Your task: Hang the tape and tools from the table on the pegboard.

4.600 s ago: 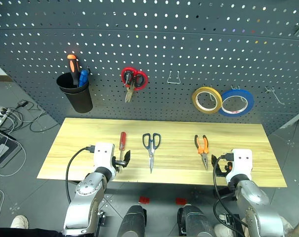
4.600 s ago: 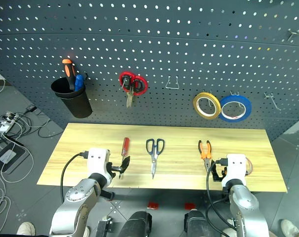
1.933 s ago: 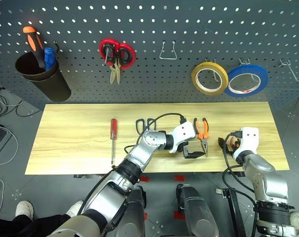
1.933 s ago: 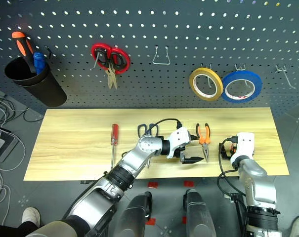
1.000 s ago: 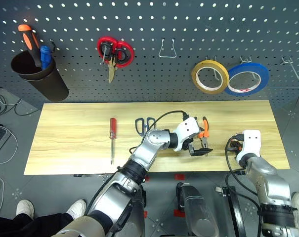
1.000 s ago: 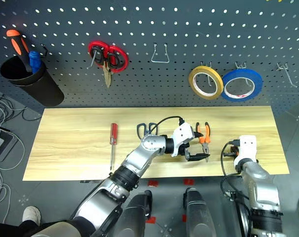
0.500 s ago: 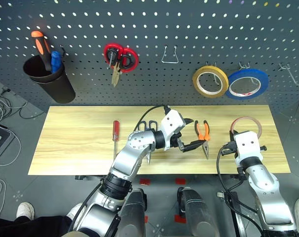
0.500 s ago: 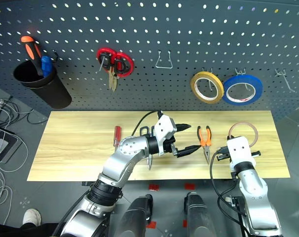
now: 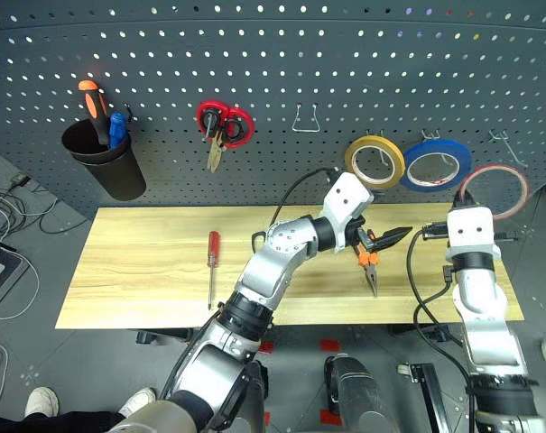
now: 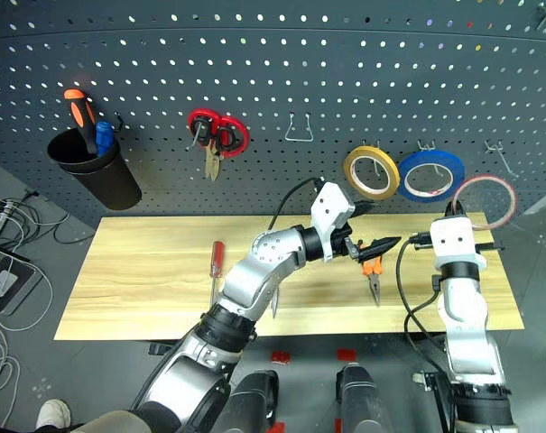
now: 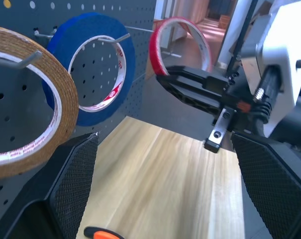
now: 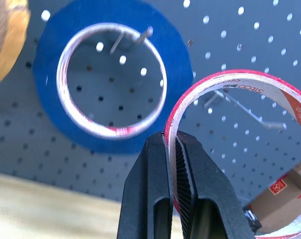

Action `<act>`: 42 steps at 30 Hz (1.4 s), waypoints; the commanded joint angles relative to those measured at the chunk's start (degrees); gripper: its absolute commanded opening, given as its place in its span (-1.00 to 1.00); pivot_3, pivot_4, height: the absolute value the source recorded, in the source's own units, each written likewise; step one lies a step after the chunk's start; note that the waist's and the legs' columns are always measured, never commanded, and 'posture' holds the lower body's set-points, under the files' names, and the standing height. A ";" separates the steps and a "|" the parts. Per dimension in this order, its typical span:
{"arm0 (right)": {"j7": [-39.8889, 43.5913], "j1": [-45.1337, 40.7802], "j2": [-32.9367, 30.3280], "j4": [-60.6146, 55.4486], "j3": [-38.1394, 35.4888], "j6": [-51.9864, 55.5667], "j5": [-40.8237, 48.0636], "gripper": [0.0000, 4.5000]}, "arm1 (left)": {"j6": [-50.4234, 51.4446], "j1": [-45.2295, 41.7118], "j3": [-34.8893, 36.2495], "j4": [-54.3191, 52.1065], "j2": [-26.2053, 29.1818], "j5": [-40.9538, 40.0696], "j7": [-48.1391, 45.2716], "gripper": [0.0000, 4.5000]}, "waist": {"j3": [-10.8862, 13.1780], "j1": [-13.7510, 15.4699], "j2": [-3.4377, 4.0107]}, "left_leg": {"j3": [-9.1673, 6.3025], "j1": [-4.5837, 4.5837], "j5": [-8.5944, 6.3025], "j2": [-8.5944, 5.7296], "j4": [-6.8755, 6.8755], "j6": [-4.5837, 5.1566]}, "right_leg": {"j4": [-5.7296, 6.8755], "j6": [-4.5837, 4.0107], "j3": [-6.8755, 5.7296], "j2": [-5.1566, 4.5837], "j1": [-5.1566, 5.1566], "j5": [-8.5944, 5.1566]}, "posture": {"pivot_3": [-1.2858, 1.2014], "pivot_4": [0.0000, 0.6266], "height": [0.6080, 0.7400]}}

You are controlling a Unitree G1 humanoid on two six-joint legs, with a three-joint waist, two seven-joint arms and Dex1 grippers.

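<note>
The right gripper (image 12: 171, 149) pinches the rim of the red tape roll (image 9: 494, 190), its two black fingers clamped on the band from either side, and holds the ring upright in the air just in front of the pegboard (image 9: 273, 81), to the right of the blue roll (image 9: 436, 165). A bare metal hook (image 12: 245, 112) on the pegboard shows through the red ring. The left gripper (image 9: 374, 236) reaches across above the table (image 9: 137, 262), jaws spread wide and empty, over the pliers (image 9: 369, 267), which lie flat on the wood. The red screwdriver (image 9: 212, 262) lies on the table below the pegboard's red scissors (image 9: 222, 129); the dark-handled scissors (image 10: 271, 302) are mostly hidden under the left arm. On the pegboard, the yellow roll (image 9: 374, 161) and the blue roll hang side by side on hooks, with an empty wire hook (image 9: 307, 120) between them and the red scissors. At the pegboard's left, a black cup (image 9: 106, 165) holds an orange screwdriver (image 9: 93, 104) and a blue screwdriver (image 9: 118, 128), handles up.
</note>
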 commanded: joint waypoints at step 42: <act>-0.69 -12.52 -1.90 18.95 -6.14 -8.14 10.71 0.99 | -14.26 -14.64 2.17 21.12 -6.76 -0.80 -3.46 1.00 | -0.11 -1.04 0.08 | 0.39 -0.01 0.03 0.06 0.04 0.12 | 0.13 0.00 0.07 -0.05 -0.06 0.01 | -0.02 -0.33 1.00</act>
